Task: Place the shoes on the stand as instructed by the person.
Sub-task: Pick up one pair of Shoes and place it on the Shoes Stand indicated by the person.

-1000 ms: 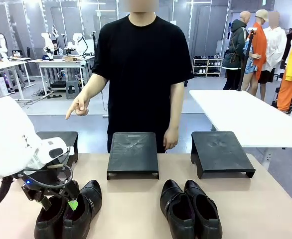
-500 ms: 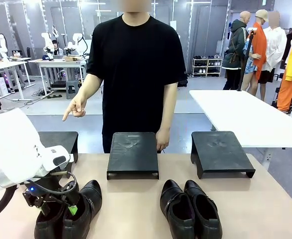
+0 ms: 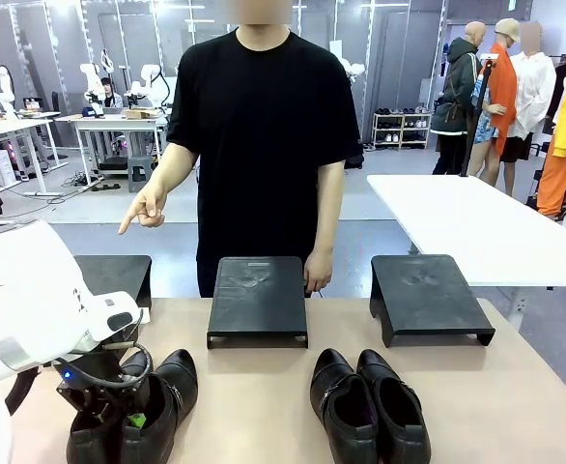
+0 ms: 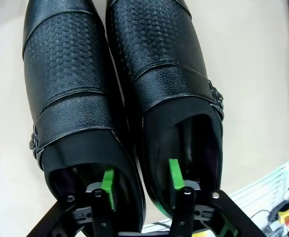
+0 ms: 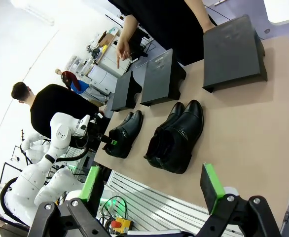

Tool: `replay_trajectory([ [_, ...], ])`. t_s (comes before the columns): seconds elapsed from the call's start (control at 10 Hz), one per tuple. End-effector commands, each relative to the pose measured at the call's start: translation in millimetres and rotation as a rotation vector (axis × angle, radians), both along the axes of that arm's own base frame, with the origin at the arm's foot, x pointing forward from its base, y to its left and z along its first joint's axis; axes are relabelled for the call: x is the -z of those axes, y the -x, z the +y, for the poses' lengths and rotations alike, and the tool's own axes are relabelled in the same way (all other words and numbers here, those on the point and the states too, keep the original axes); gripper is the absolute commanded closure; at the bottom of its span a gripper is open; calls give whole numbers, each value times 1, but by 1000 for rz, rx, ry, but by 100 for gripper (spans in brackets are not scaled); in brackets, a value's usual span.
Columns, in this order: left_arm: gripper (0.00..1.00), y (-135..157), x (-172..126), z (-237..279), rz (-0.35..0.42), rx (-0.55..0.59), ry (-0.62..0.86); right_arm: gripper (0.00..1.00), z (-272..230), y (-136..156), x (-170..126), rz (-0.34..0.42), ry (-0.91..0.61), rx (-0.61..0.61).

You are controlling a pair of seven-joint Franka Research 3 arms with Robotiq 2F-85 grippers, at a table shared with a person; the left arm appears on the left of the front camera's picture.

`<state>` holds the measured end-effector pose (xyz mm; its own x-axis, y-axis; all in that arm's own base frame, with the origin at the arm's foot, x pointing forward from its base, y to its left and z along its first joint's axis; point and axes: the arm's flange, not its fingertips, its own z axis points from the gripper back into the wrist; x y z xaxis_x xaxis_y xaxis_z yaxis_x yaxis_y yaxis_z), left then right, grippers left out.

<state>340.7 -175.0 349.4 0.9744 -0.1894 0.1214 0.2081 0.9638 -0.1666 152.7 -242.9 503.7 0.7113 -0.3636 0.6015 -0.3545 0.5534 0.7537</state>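
Inside the left shoes (image 4: 149, 84), left jaws, straddling inner walls

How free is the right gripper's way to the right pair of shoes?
Likely yes: the right gripper hangs open by the table edge, and only bare table lies between it and the right pair of shoes.

White table (image 3: 457, 217), landmark: tan worktable (image 3: 254, 406) nearer the camera, to its left; low shelf rack (image 3: 402, 129) behind it; cluttered bench (image 3: 104, 122) far to its left.
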Motion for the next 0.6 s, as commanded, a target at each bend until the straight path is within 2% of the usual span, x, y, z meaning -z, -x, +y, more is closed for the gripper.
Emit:
replay_trajectory([
  [0.0,100,44,22,25,3,8,20,0,0,-1,-2,-22,8,-2],
  [0.2,100,45,22,24,4,7,29,0,0,-1,-2,-22,8,-2],
  [0.4,100,45,17,26,-45,-16,20,0,0,-1,-2,-22,8,-2],
  [0.5,100,47,13,26,-37,-17,26,0,0,-1,-2,-22,8,-2],
])
